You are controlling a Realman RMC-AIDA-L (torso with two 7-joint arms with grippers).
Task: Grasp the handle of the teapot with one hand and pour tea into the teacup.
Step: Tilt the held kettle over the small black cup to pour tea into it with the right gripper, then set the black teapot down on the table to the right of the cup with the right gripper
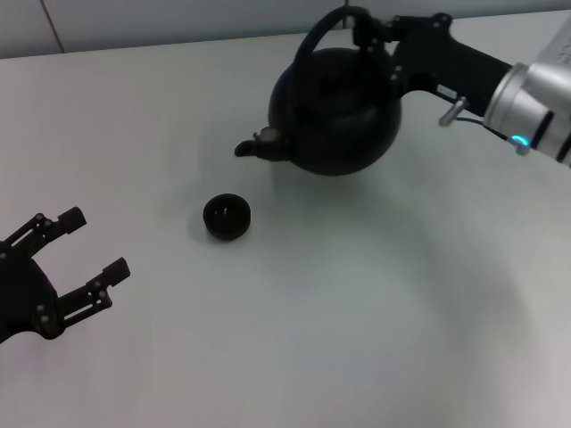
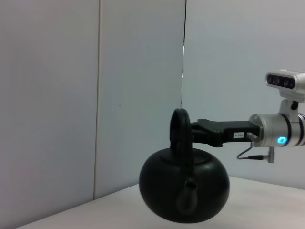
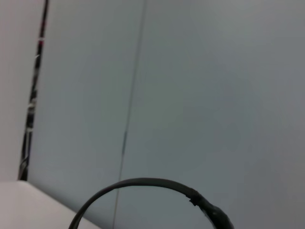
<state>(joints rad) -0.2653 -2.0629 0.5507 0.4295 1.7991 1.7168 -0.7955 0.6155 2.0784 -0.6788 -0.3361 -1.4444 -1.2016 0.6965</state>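
The right gripper [image 1: 364,28] is clamped on the thick black arched handle [image 1: 323,31] of the round matte-black teapot [image 1: 337,111], held at the far right of the white table [image 1: 357,312]; its spout [image 1: 254,145] points left; the tiny dark teacup [image 1: 227,217] sits nearer and leftward, apart. Pouring seems next: carry the spout over the cup, then tilt. The left gripper [image 1: 80,254] idles near left, jaws spread.

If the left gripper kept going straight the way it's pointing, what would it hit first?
Probably nothing nearby. The left gripper, open, points toward the upper right of the head view; the teacup sits close to that line, and the teapot beyond, but height is unclear, so it might pass over the cup.
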